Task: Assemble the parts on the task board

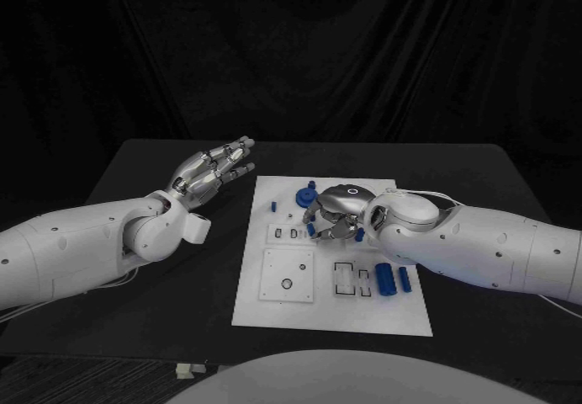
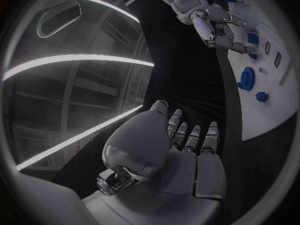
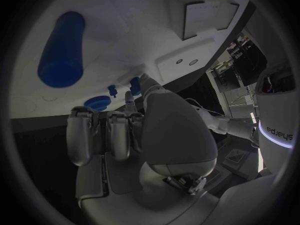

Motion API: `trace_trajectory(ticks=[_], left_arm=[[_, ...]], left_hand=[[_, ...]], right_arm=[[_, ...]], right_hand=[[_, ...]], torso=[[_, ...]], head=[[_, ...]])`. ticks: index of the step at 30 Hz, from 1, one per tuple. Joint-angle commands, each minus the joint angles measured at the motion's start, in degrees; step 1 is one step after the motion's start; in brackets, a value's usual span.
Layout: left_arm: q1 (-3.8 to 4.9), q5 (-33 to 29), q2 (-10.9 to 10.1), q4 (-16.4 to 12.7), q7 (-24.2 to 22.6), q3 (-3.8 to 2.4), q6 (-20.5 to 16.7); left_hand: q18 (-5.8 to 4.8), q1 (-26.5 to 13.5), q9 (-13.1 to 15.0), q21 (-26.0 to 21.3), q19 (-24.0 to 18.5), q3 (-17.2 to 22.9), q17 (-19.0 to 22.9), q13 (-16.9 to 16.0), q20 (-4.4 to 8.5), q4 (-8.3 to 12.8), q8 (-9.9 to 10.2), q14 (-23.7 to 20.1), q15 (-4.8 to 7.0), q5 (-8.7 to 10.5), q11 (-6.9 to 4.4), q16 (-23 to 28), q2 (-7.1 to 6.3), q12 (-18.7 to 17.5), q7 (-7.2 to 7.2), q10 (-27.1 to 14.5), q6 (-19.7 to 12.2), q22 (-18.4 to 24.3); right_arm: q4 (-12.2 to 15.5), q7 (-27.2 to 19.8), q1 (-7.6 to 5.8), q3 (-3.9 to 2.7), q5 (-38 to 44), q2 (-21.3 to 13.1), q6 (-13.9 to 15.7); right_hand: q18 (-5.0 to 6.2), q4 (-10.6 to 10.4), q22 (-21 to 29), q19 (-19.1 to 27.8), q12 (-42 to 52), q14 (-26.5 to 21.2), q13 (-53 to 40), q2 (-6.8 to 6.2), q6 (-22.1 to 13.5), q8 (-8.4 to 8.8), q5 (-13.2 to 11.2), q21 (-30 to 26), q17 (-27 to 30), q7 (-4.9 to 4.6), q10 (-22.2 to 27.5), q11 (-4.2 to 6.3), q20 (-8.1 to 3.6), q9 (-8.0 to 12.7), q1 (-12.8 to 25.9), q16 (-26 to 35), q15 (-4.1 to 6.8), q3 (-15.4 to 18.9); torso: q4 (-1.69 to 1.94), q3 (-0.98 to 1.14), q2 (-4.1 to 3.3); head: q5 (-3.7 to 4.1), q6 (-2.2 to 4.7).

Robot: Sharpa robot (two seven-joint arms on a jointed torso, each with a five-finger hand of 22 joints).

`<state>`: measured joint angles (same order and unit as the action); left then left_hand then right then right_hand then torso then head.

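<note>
The white task board (image 1: 334,313) lies in the middle of the black table. My right hand (image 1: 336,209) hovers over its far middle, fingers bent down and apart toward the board, with small blue parts (image 1: 318,227) at the fingertips. In the right wrist view the thumb (image 3: 145,85) and index finger pinch a small blue part (image 3: 135,86). A blue round part (image 1: 306,195) sits just left of that hand. A blue cylinder (image 1: 384,279) lies near the board's right edge. My left hand (image 1: 214,172) is raised left of the board, fingers straight and apart, holding nothing.
Square and slotted recesses (image 1: 288,273) mark the board's near half. A small blue peg (image 1: 274,206) stands near the board's far left edge. Bare black table (image 1: 170,286) runs along the board's left side, under my left arm.
</note>
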<state>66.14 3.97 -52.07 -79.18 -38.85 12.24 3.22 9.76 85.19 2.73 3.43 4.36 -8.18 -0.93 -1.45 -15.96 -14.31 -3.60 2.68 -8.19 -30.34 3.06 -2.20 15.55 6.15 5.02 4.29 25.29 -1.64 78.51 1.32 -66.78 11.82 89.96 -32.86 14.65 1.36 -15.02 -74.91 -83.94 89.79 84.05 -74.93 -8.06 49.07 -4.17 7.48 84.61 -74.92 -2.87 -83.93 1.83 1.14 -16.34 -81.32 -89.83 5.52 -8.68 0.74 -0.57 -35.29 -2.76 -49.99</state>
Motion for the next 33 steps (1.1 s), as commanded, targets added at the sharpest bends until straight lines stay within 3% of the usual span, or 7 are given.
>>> trace_trajectory(ticks=[1, 7, 15, 18, 28, 32, 33], left_arm=[[-0.06, -0.1, 0.0, -0.2, -2.6, -0.06, 0.4], [-0.06, -0.1, -0.2, -0.2, -2.6, -0.06, 0.4], [-0.06, -0.1, -0.3, -0.3, -2.6, -0.06, 0.2], [-0.06, -0.1, -0.4, -0.4, -2.6, -0.06, 0.1], [-0.05, 2.8, -1.0, -0.9, -4.0, -0.06, -1.3], [0.01, 4.0, -1.7, -1.6, -4.9, -0.08, -3.3], [0.08, 4.5, -2.0, -1.9, -5.2, -0.08, -4.2]], left_hand=[[0.59, 0.6, 0.1, 0.2, 0.2, 0.3, -0.1, -0.1, -0.22, -0.1, -0.4, 0.3, 0.08, -0.36, 0.36, -0.3, 0.15, 0.2, -0.09, 0.0, 0.3, -0.1], [0.59, 0.6, 0.1, 0.2, 0.2, 0.3, -0.1, -0.1, -0.22, 0.0, -0.4, 0.4, 0.09, -0.36, 0.35, -0.3, 0.13, 0.3, -0.09, 0.0, 0.4, -0.1], [0.59, 0.6, 0.1, 0.2, 0.2, 0.3, -0.1, -0.1, -0.22, 0.0, -0.4, 0.4, 0.10, -0.36, 0.34, -0.3, 0.12, 0.3, -0.09, 0.0, 0.4, -0.1], [0.59, 0.6, 0.1, 0.2, 0.2, 0.4, -0.1, -0.1, -0.21, 0.0, -0.4, 0.4, 0.10, -0.35, 0.33, -0.3, 0.09, 0.2, -0.09, 0.0, 0.4, -0.1], [0.59, 0.8, 0.1, 0.3, 0.3, 0.4, -0.1, 0.0, -0.26, 0.3, -0.3, 0.4, 0.05, -0.37, 0.16, -0.3, -0.38, 0.0, -0.23, -0.3, 0.2, -0.1], [0.57, 1.5, 0.1, 0.5, 0.7, 0.6, -0.2, -0.3, -0.47, 1.3, -0.3, 0.7, -0.22, -0.32, 0.41, -0.6, -1.42, 1.0, -0.18, 0.5, 0.0, -0.2], [0.55, 1.6, 0.1, 0.6, 0.8, 0.7, -0.2, -0.7, -0.48, 1.6, -0.3, 1.0, 0.13, -0.32, 1.26, -0.8, -1.66, 3.2, -0.01, 2.3, 0.1, -0.2]], right_arm=[[0.0, 0.8, 0.14, -0.03, 0.4, 0.0, -0.5], [0.0, 0.3, 0.14, -0.03, 0.4, -0.2, 1.0], [0.6, -2.0, -0.15, -0.04, 0.4, -1.0, 7.3], [1.4, -2.7, -0.75, -0.04, 0.4, -1.7, 9.4], [5.6, -7.4, -4.89, -0.04, -0.5, -6.6, 18.2], [7.2, -9.6, -7.11, -0.04, -4.4, -9.4, 21.7], [7.5, -10.2, -7.73, -0.04, -6.0, -10.2, 22.1]], right_hand=[[0.21, -0.5, -13.0, -2.5, 0.2, 6.0, -15.1, -0.41, -0.9, 0.33, -0.7, -0.4, -15.1, 0.18, -6.1, 0.26, 0.30, 0.4, 0.3, -0.2, -0.33, 0.2], [0.55, -1.6, -12.6, -1.7, 0.2, 6.0, -15.1, -1.54, -2.3, 0.20, -4.3, -1.8, -15.1, 0.51, -6.1, 0.54, 0.15, 1.6, 2.4, -0.2, -0.21, 1.5], [0.68, -1.8, -12.4, -1.4, 0.2, 6.0, -15.1, -2.82, -2.3, -0.02, -4.7, -2.4, -15.1, 0.72, -6.1, 0.80, -0.07, 2.2, 6.9, -0.2, 0.01, 4.4], [0.70, -1.9, -12.3, -1.3, 0.2, 6.0, -15.1, -2.50, -2.0, -0.20, -4.7, -2.5, -15.1, 0.71, -6.1, 0.82, -0.14, 2.4, 8.0, -0.2, 0.05, 6.6], [0.83, -2.0, -12.2, -0.9, 0.2, 6.0, -15.1, -2.08, -0.1, -0.94, -4.6, -3.2, -15.1, 0.69, -6.1, 0.79, -0.11, 2.7, 14.7, -0.2, -0.01, 12.0], [0.83, -2.0, -12.2, -0.9, 0.2, 6.0, -15.1, -1.08, 0.2, -1.00, -4.6, -3.2, -15.1, 0.80, -6.1, 0.86, -0.16, 3.0, 16.2, -0.2, 0.06, 13.9], [0.85, -1.7, -12.1, -0.9, 0.2, 6.0, -15.1, 0.17, 0.4, -1.07, -4.5, -3.3, -15.1, 0.73, -6.1, 0.83, -0.15, 3.0, 17.2, -0.2, 0.03, 14.0]], torso=[[0.01, 0.00, 0.00], [-0.04, 0.01, 0.01], [0.01, 0.01, 0.09], [-0.01, 0.00, 0.08], [0.07, -0.04, 0.14], [0.01, -0.01, 0.17], [0.02, -0.03, 0.23]], head=[[-0.06, -0.01], [-0.35, -0.01], [-0.43, -0.01], [-0.54, -0.01], [-0.63, -0.01], [-1.05, 0.36], [-1.17, 0.54]])
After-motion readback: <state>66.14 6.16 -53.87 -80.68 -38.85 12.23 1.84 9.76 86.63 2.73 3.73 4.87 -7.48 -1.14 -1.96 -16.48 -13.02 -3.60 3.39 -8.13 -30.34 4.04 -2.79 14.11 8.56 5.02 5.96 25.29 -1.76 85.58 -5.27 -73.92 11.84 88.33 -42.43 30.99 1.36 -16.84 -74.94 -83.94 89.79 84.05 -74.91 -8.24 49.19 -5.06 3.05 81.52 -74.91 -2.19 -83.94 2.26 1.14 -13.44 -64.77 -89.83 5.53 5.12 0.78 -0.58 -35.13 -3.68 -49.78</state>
